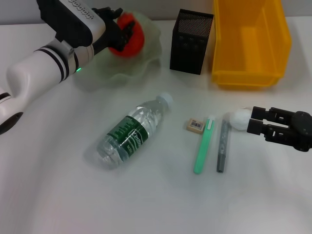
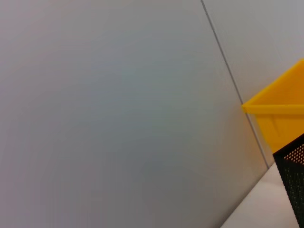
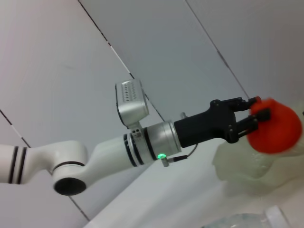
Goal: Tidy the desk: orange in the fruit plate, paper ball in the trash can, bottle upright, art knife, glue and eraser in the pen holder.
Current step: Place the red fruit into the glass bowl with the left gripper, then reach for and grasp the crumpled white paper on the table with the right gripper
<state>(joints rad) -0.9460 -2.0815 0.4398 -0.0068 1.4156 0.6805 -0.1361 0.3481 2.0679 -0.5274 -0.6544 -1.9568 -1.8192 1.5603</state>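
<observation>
Head view: the white desk (image 1: 156, 204) carries the pale-green fruit plate (image 1: 146, 58) at the far left, the black mesh pen holder (image 1: 191, 43) beside it and the yellow trash can (image 1: 248, 44) at the far right. The left gripper (image 1: 127, 30) reaches over the fruit plate with its fingers clamped on the orange (image 1: 130, 41), held above the bowl. The right gripper (image 1: 252, 120) hovers at the right edge, its fingers parted and just beside the paper ball (image 1: 239, 118). The bottle (image 1: 132, 131) lies on its side mid-desk; near it are the eraser (image 1: 195, 125), a green stick (image 1: 204, 145) and a grey stick (image 1: 223, 145). Left wrist view: a plain grey wall, with a corner of the trash can (image 2: 280, 118) and the pen holder (image 2: 293, 175). Right wrist view: the left gripper (image 3: 259, 116) grips the orange (image 3: 278, 133) over the fruit plate (image 3: 247, 164).
</observation>
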